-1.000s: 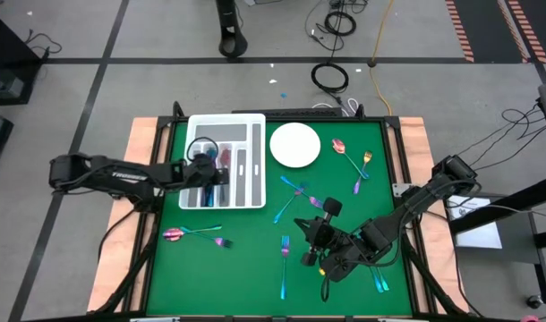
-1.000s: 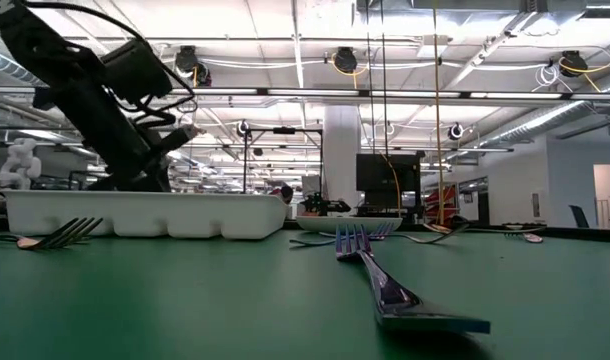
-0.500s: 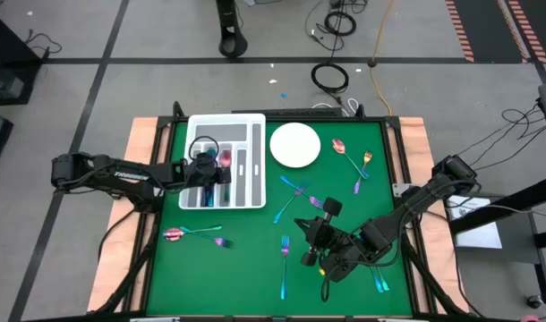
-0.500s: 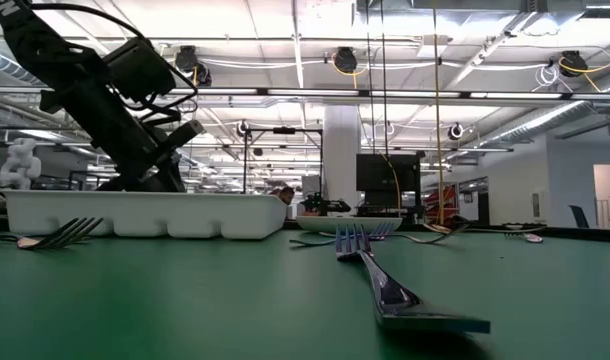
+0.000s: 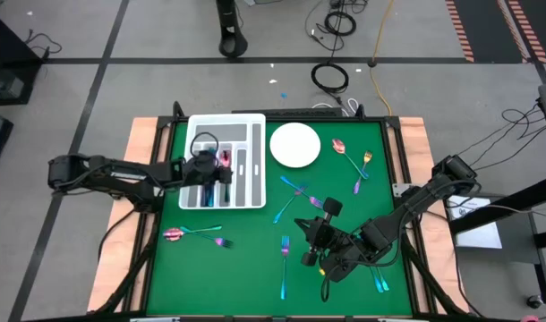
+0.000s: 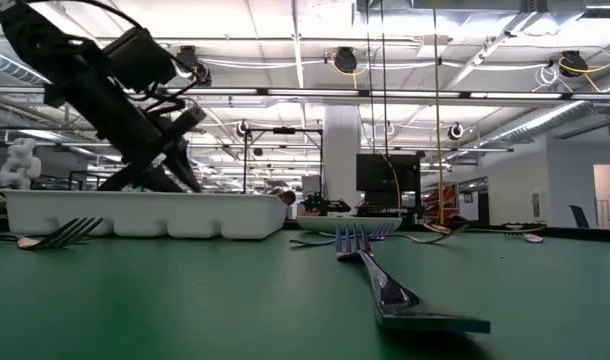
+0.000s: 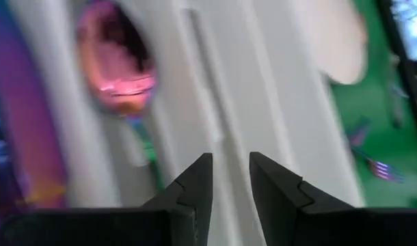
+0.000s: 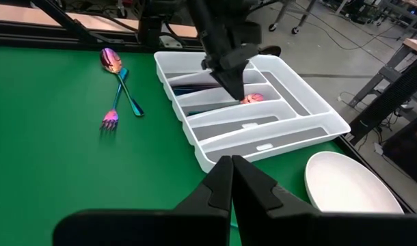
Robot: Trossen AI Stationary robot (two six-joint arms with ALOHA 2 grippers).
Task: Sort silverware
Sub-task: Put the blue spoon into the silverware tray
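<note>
- Nearest in the low view lies an iridescent blue-purple metal fork [image 6: 385, 275] on the green table mat [image 5: 246, 250], tines pointing away, not yet sorted.
- The right gripper [image 5: 311, 258] rests well above the mat's near-right area with its dark fingers clenched together on nothing I can see; it looks parked, leaving the other arm room to work.
- Around it, loose silverware lies scattered: a thin blue fork [image 5: 285, 264], a pink-bowled spoon paired with a small fork [image 5: 197, 234] near the left edge, and more pieces [image 5: 355, 161] toward the far right.
- Farther back stands the white plastic divided tray [image 5: 253, 161], beside a round white plate [image 5: 295, 145].
- The left gripper [image 5: 204, 165] hangs over the tray's middle slots, fingers [image 7: 195, 188] parted with a narrow gap and nothing between them.
- A shiny pink spoon [image 7: 116, 68] lies in a slot just beyond those fingers, bowl toward the tray's far end, apparently let go there.
- Judging by this, a few pieces are delivered and most remain.
</note>
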